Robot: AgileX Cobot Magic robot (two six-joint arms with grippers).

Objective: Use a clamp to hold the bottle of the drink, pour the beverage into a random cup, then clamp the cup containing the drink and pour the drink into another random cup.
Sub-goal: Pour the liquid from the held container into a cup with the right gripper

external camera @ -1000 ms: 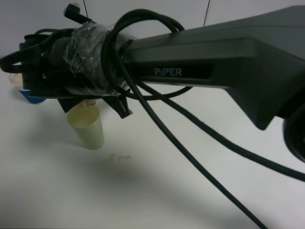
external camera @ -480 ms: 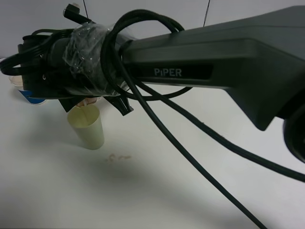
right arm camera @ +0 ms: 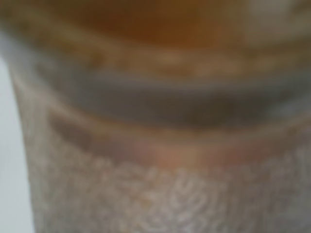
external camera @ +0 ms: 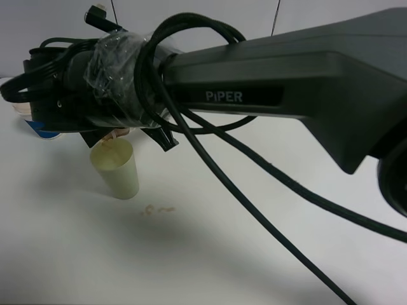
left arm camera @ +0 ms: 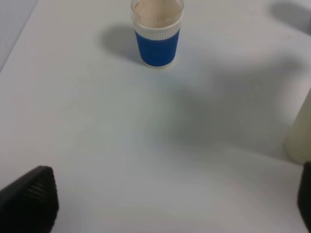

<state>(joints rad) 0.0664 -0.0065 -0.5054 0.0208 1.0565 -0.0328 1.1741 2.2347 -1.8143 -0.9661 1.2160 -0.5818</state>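
My right gripper [external camera: 130,140], wrapped in clear film on the PIPER arm, reaches across to the left and is shut on the bottle [external camera: 118,133]. The bottle is tipped over the pale yellow-green cup [external camera: 117,171], and a thin stream of beverage [external camera: 114,145] falls into it. The right wrist view is filled by the blurred bottle [right arm camera: 160,184] with brown beverage [right arm camera: 160,24] inside. The short blue cup [left arm camera: 156,34] stands upright with a beige inside; it also shows behind the gripper as the blue cup [external camera: 43,130]. My left gripper [left arm camera: 167,196] is open over bare table, holding nothing.
A few small spilled drops [external camera: 156,209] lie on the white table [external camera: 191,254] right of the pale cup. Black cables [external camera: 254,190] hang from the right arm across the middle. The pale cup's side [left arm camera: 299,131] shows at the edge of the left wrist view.
Almost nothing differs: the right gripper has shifted very slightly with the bottle still tipped over the pale cup. The left gripper stays open.
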